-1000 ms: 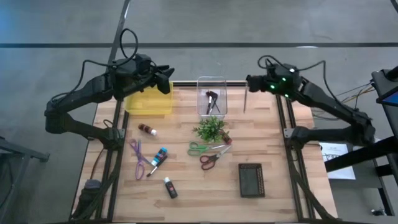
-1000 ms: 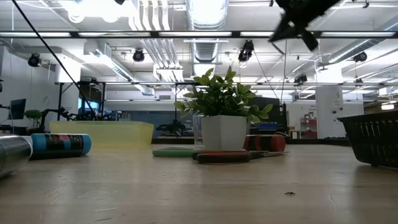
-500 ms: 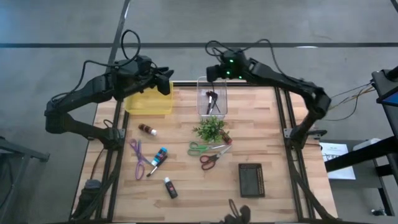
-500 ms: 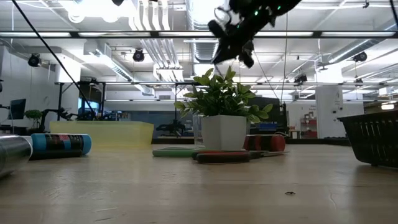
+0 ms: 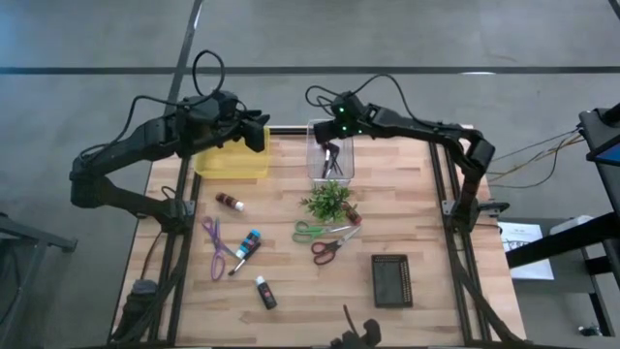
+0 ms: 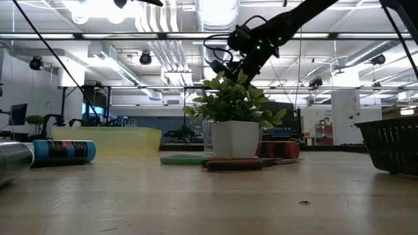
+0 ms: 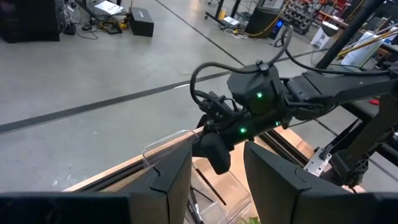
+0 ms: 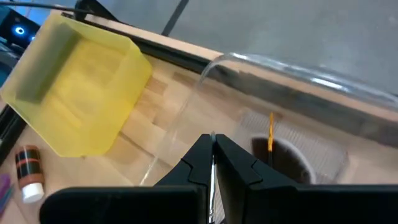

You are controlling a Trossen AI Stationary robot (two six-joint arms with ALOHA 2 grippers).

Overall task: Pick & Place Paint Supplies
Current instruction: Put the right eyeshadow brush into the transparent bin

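Right gripper (image 8: 212,149) over clear container (image 5: 329,145), jaws pinching a thin brush (image 8: 212,180). Left gripper (image 5: 262,134) above yellow bin (image 5: 231,160); jaws parted, empty

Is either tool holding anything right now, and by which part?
The right tool, shut over the clear container, pinches a thin brush near one end. The left tool, over the yellow bin, holds nothing.
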